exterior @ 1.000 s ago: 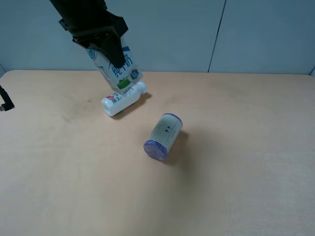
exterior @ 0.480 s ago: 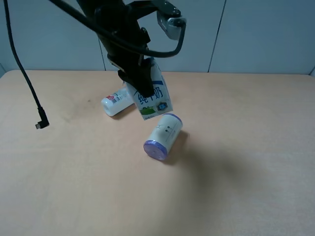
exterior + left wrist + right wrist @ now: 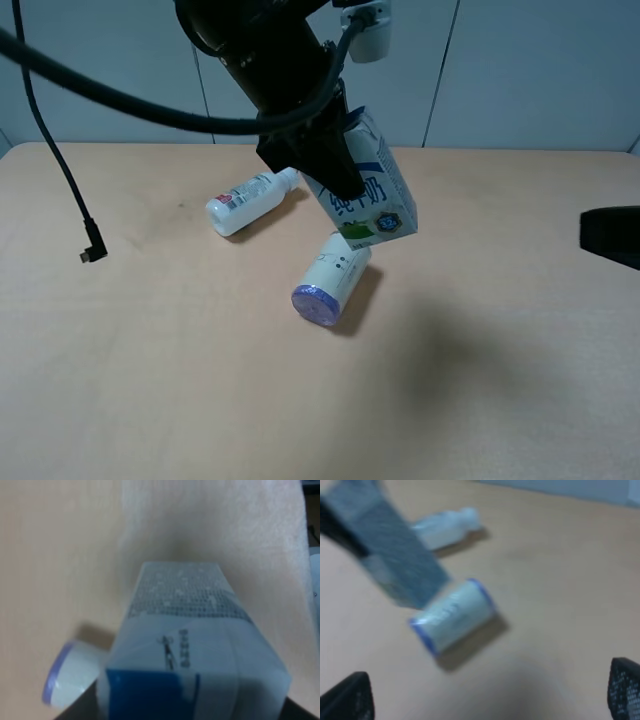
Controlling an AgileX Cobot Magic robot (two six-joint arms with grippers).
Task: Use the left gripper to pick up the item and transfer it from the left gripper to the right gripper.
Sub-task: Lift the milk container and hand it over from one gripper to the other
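Tan table (image 3: 500, 380) carries bottle (image 3: 245, 200) and cylinder (image 3: 332, 278).

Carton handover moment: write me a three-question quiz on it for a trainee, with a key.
1. True or false: the carton rests on the table.
2. The cylinder: A stands upright; B lies on its side; C is gripped by a tool.
3. Fill in: the right tool has its jaws ___.

Key: 1 false, the left tool holds it in the air; 2 B; 3 open.
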